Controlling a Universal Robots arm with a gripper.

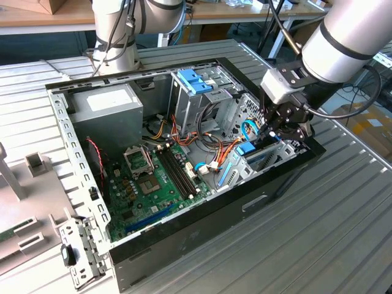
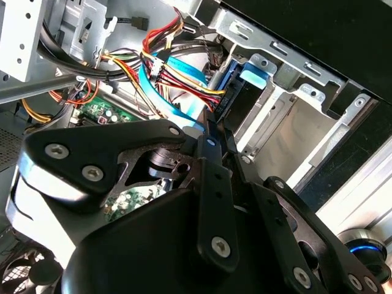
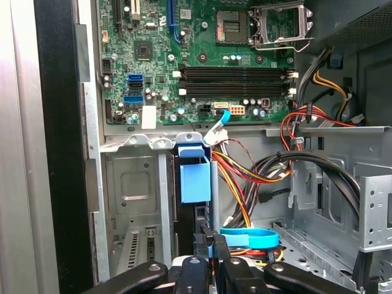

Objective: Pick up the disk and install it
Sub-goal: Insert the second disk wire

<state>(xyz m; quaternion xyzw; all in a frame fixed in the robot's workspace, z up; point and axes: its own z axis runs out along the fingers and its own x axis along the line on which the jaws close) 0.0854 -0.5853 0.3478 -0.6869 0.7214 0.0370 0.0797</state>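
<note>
The disk point(image 3: 195, 180) stands on edge in the metal drive bay point(image 3: 131, 184) at the front corner of the open computer case point(image 1: 202, 214). Its blue plastic side piece point(image 1: 246, 149) shows in the exterior view, just below my gripper point(image 1: 275, 131). In both wrist views the two black fingers point(image 3: 200, 245) sit close together on the disk's thin dark edge point(image 2: 240, 104). My gripper point(image 2: 211, 144) is shut on the disk, which is partly down between the bay's walls. The disk's label is hidden.
Red, yellow and black cables point(image 3: 257, 165) and a light-blue flat cable point(image 3: 248, 237) crowd the space beside the bay. The motherboard point(image 1: 153, 184) lies in the case's middle. A grey power-supply box point(image 1: 110, 110) and a drive cage with a light-blue latch point(image 1: 195, 81) stand at the back.
</note>
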